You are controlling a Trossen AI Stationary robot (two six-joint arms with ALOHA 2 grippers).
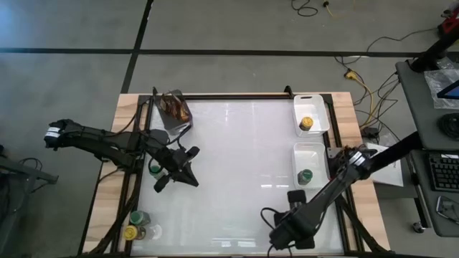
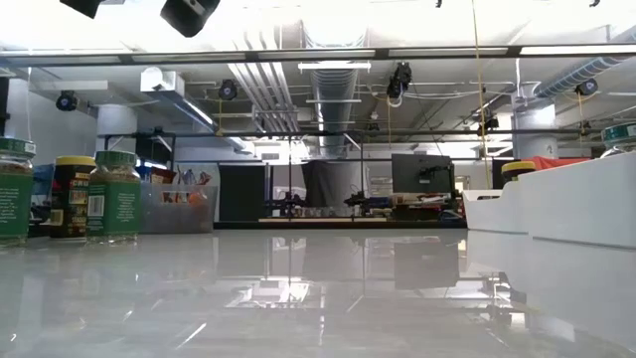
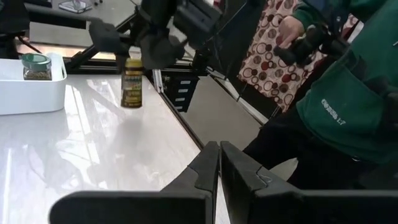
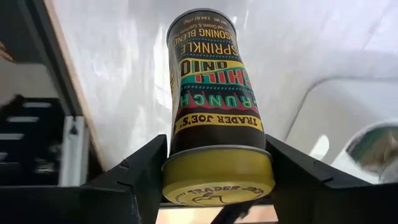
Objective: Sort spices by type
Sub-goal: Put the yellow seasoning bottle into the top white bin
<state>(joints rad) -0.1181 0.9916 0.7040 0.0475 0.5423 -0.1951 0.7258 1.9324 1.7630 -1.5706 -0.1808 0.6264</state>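
In the high view, the white table [image 1: 237, 172] carries two white trays at its right edge: the far tray [image 1: 320, 115] holds one yellow-lidded jar [image 1: 306, 124], and the near tray [image 1: 320, 159] holds one green-lidded jar [image 1: 305, 176]. The left gripper [image 1: 188, 172] sits over the left part of the table with its fingers closed together and nothing between them; a green-lidded jar [image 1: 153, 169] stands just beside that arm. A cluster of jars [image 1: 138, 225] stands at the near left corner, and a grey see-through bin of packets stands at the far left corner. The right gripper [image 1: 295, 198] is positioned near the front edge, just in front of the near tray. In the low view, three jars [image 2: 75, 196] stand at the left, two with green lids flanking one with a yellow lid, and the trays [image 2: 556, 204] appear at the right. In the left wrist view, the left fingers [image 3: 205, 177] are pressed shut; farther off, the right gripper grips a yellow-lidded spice jar [image 3: 131, 82] clear of the table surface, and a person in a green top [image 3: 348, 106] stands beyond the table edge. In the right wrist view, the right fingers [image 4: 134, 180] clamp both sides of the held jar [image 4: 214, 118] just below its yellow lid [image 4: 217, 175].
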